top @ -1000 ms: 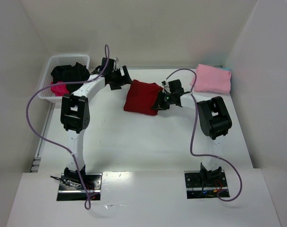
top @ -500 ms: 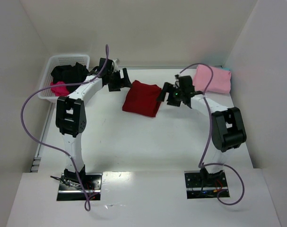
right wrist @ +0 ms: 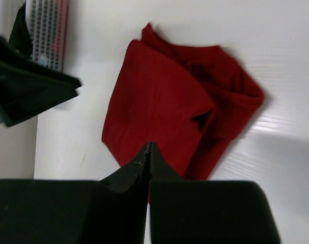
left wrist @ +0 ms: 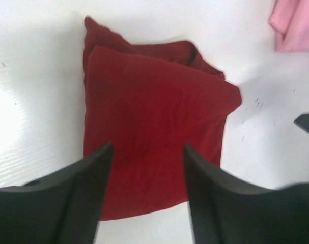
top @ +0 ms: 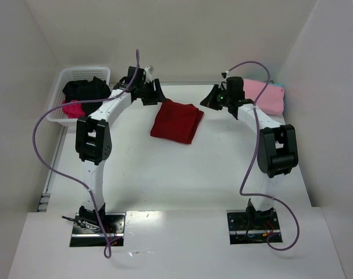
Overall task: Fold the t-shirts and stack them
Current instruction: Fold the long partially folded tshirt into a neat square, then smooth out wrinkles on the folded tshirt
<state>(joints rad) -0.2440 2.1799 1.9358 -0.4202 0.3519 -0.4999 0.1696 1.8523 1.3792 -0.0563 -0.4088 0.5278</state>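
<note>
A dark red t-shirt (top: 177, 121) lies folded on the white table, its right edge bunched (right wrist: 230, 101). My left gripper (top: 156, 93) hovers off its back left corner. In the left wrist view the jaws (left wrist: 146, 147) stand open above the red cloth (left wrist: 154, 101), holding nothing. My right gripper (top: 210, 97) hangs behind the shirt's right corner. Its fingers (right wrist: 149, 145) are shut tip to tip and empty. A light pink t-shirt (top: 266, 96) sits folded square at the back right. Black (top: 86, 90) and magenta (top: 72, 107) shirts are heaped in the basket.
A white plastic basket (top: 86, 71) stands at the back left against the wall. White walls close in the table at left, back and right. Purple cables loop over both arms. The pink shirt's edge (left wrist: 297, 25) shows in the left wrist view.
The right gripper has pulled back from the red shirt toward the rear wall. The right gripper opened, let go of the cloth and shut again. The left jaws have narrowed by about a third.
</note>
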